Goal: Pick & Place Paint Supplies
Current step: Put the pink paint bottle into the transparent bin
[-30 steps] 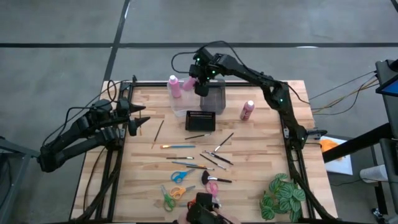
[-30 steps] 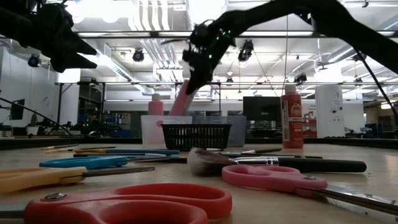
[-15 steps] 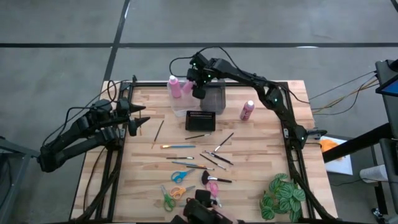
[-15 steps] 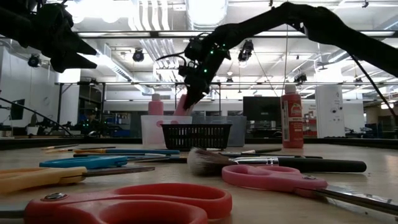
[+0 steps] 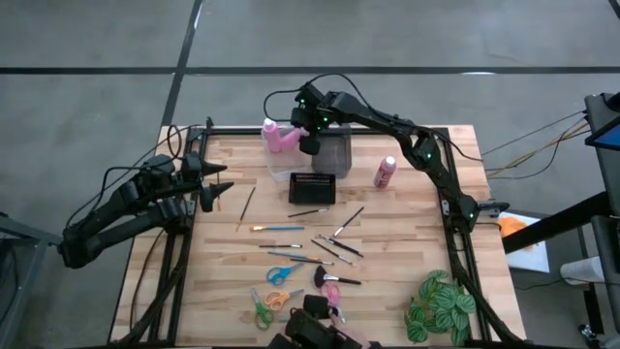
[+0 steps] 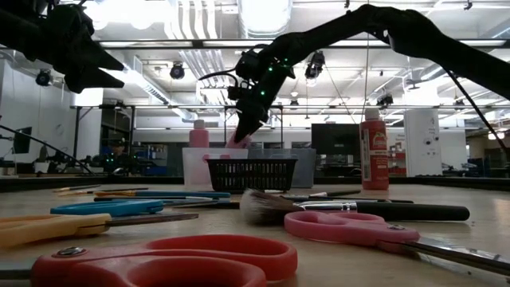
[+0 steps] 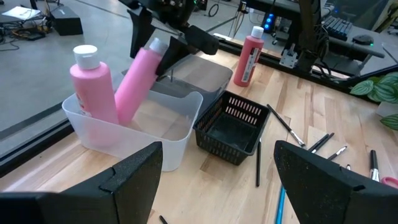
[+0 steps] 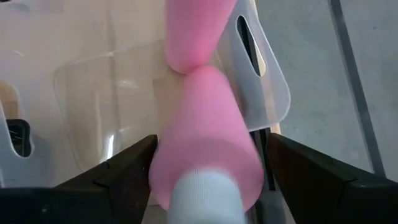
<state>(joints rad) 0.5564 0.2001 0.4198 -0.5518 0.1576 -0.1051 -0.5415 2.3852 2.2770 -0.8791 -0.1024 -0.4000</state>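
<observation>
The right arm's fingers [image 8: 205, 174] are standing spread on either side of a pink bottle [image 7: 138, 78], no longer pinching it, so it is leaning on the second bottle [image 7: 92, 84] inside the clear bin [image 7: 134, 134] at the bench's far edge. The left arm's fingers [image 7: 214, 180] are waiting, spread wide, near the bench's left side, while a third bottle [image 5: 385, 172] is standing outside on the bench [image 5: 407, 242] to the right of the bins, probably next

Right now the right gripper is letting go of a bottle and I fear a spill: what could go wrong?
The leaning pink bottle rests tilted in the clear bin against the upright pink bottle; it may slide down or knock that one over. The right gripper, open around its cap, could snag it when lifting. The left gripper waits at the table's left edge.
</observation>
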